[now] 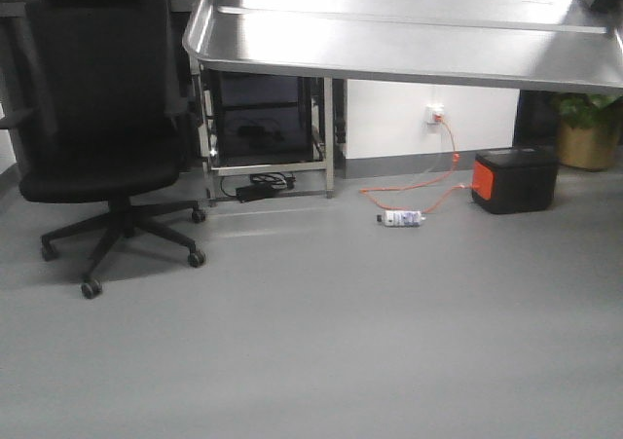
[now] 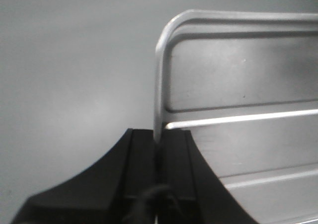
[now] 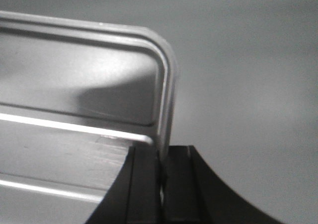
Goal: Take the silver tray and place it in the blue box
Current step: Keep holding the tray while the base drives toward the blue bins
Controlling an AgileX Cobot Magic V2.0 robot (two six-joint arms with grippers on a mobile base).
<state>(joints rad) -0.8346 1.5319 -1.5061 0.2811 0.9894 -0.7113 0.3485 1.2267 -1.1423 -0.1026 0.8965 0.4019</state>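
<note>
Grey floor (image 1: 341, 342) fills the front view, with a black office chair (image 1: 97, 118) on castors at 10 o'clock and a low metal rack (image 1: 268, 128) against the far wall near 11 o'clock. An orange cable (image 1: 428, 191) runs from a wall socket (image 1: 435, 115) to a black box, past a white bottle lying on the floor just right of centre. At 3 o'clock stands that black box with an orange end panel (image 1: 514, 178), and a potted plant (image 1: 589, 132) shows at the right edge behind it.

Held in the air across the top of this view, from 12 to 2 o'clock, is the silver tray (image 1: 409, 45). Its floor faces up and one rounded corner points towards the chair. Beneath it show the rack, the white wall and the orange cable, with the floor further down.

Seen from the left wrist, the left claw (image 2: 159, 140) is closed tight on the rim of the tray's (image 2: 238, 75) short side, its two black fingers (image 2: 141, 154) pressed together with the thin steel edge between them. The tray spreads away to 2 o'clock, and a bright raised ridge (image 2: 238, 118) crosses its floor.

Seen from the right wrist, the right claw (image 3: 161, 154) is clamped the same way on the opposite short rim, next to a rounded corner. Here the tray (image 3: 74, 80) reaches out to 10 o'clock, with two pale ridges across its floor. Both wrist views show only blurred grey behind the tray.
</note>
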